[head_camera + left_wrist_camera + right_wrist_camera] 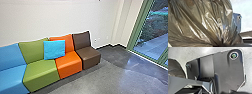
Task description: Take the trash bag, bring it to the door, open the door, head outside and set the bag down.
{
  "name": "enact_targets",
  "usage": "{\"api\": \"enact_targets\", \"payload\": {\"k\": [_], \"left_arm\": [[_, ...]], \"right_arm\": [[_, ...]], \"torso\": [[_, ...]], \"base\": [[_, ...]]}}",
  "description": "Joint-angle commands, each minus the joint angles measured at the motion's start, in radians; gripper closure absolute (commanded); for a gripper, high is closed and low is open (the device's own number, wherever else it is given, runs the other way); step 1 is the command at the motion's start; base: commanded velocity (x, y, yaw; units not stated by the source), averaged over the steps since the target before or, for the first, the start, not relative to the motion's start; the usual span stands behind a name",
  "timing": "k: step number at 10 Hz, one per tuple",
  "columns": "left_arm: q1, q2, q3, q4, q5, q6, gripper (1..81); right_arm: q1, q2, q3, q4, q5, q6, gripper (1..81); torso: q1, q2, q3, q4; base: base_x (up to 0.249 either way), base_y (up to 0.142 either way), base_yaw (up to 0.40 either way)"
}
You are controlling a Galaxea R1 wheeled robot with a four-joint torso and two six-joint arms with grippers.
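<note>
Trash bag (199, 22) is gathering into tight, converging folds at the left hand (218, 45), which is clamping its bunched plastic. The brown, glossy film is spreading out broadly from that grip and is catching light along its creases. As for the right hand (228, 92), I cannot tell whether it is standing apart or together; the bag is bulging well off to its left-arm side, above the grey floor (110, 80). Ahead of both hands, a row of joined seats is standing against a white wall (57, 17), running blue (12, 75), green (41, 72), orange (68, 65) and brown (88, 55). A bright blue cushion (54, 49) is leaning across the green and orange backrests. Ahead and to the hands' right, green-framed glass (150, 47) is showing shrubs (153, 26) and pale paving (152, 51) outside.
</note>
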Motion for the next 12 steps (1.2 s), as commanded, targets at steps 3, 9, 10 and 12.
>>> {"api": "enact_targets", "payload": {"k": [3,9,10,12], "left_arm": [[0.032,0.074,-0.100,-0.012,0.054,0.058,81.1],[0.058,0.195,-0.282,-0.010,0.053,0.078,81.1],[0.058,0.200,-0.282,-0.010,0.053,0.078,81.1],[0.058,0.212,-0.290,-0.010,0.053,0.080,81.1]], "right_arm": [[-0.036,0.101,-0.146,-0.074,-0.055,-0.005,1.0],[-0.052,0.227,-0.310,-0.091,-0.055,-0.005,1.0],[-0.054,0.234,-0.316,-0.094,-0.055,-0.007,1.0],[-0.057,0.250,-0.335,-0.097,-0.055,-0.005,1.0]], "torso": [[-0.102,0.159,0.104,0.000],[-0.231,0.352,0.158,0.000],[-0.249,0.381,0.164,0.000],[-0.297,0.456,0.166,0.000]], "base": [[0.000,0.000,0.000],[0.000,0.000,0.000],[0.000,0.000,0.000],[0.000,0.000,0.000]]}}
